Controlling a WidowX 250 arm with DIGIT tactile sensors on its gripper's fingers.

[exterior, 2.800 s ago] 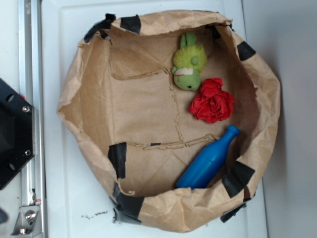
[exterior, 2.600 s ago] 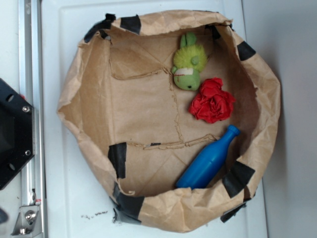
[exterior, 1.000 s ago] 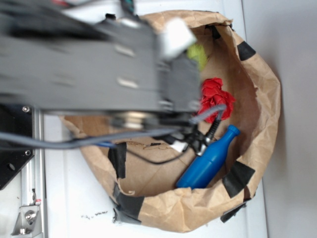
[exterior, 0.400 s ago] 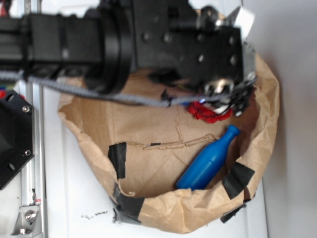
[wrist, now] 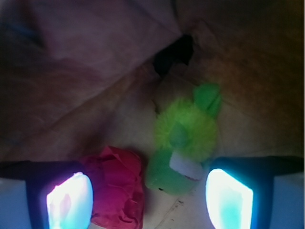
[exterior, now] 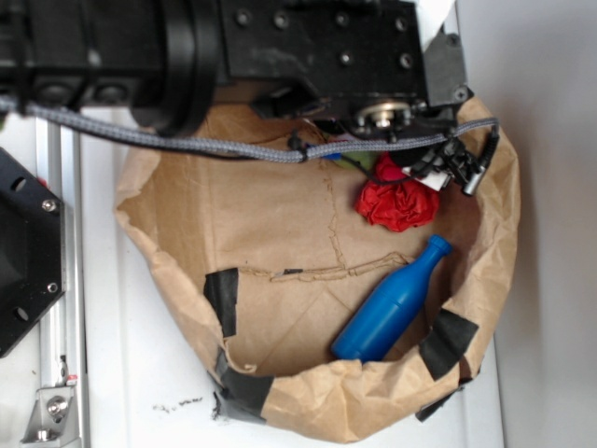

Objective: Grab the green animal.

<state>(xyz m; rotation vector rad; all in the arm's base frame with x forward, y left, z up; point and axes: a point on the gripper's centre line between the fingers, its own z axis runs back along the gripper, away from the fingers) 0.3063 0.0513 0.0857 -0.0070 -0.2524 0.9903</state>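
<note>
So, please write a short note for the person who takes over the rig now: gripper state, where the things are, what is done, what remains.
Gripper: open, holding nothing, inside the paper bag, fingers on either side of the green animal's head and the red fabric flower.
Green animal: lying on the bag floor, touching the flower; hidden under the arm in the exterior view.
Blue bottle: apart, lower in the bag.
Done: approach over the target.
Left: shift so the fingers straddle only the animal, not the flower, then lower, close, lift.
</note>
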